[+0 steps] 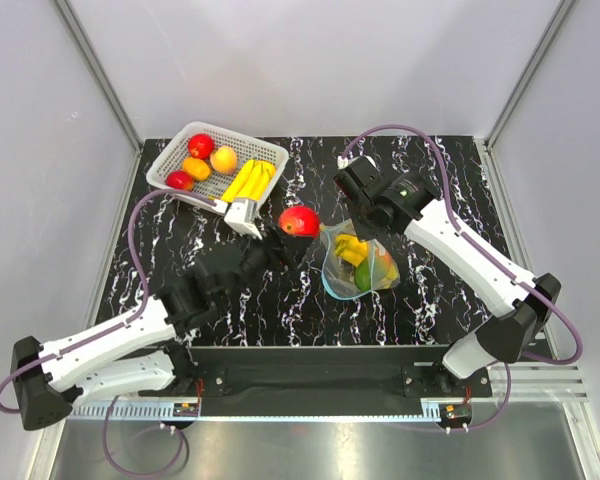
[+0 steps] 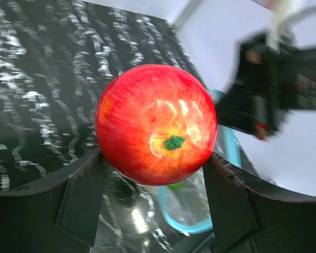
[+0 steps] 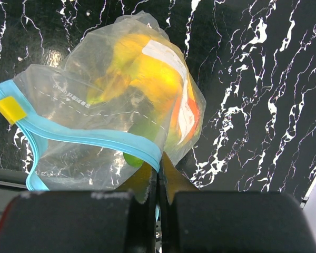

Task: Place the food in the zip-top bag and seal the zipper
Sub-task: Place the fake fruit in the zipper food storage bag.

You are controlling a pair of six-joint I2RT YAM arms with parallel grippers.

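Pinching the red apple across its middle, my left gripper hovers just beside the zip-top bag; hard and glossy, I judge it could slip. My right gripper clamps the flimsy zipper edge.

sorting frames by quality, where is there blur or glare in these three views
left wrist: the red apple is fairly sharp with a bright sheen on its skin, while the right arm behind it is smeared; right wrist: the zip-top bag is crisp, with a white glare patch on its plastic; top external: even light, but the moving left gripper is blurred, with soft shadows under the arms.
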